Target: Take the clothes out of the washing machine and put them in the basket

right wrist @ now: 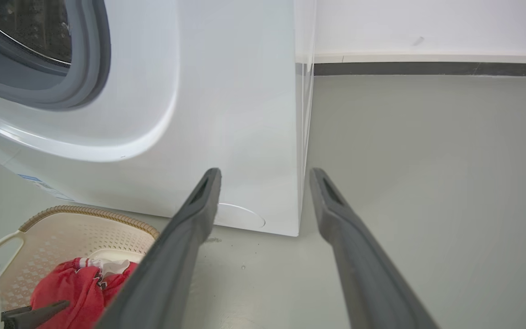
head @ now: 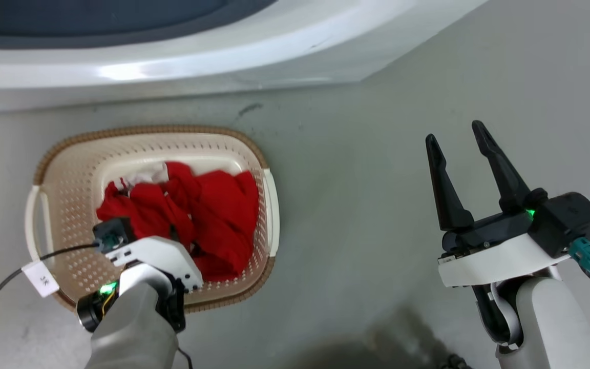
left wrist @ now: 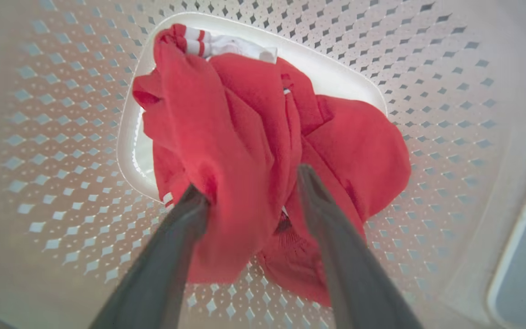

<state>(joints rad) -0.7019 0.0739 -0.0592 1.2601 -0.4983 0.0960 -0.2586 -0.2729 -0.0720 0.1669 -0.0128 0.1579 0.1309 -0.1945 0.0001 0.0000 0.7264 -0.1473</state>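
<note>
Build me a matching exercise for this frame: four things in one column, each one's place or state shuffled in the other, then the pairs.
Things:
1. clothes
2. basket
3. left gripper
4. right gripper

Place or state:
A. jaws open above bare floor
B. standing on the floor in front of the washing machine
C. heaped in the basket
D. down inside the basket, jaws apart around red fabric

Pairs: 1-C, 2-B, 3-D, 4-A

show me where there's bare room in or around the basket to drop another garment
Bare: in the basket, a strip of base between the clothes and the far wall, and the grey floor between the basket and the right gripper. Crowded: the basket's middle and right side, heaped red, with the left gripper down among the folds.
</note>
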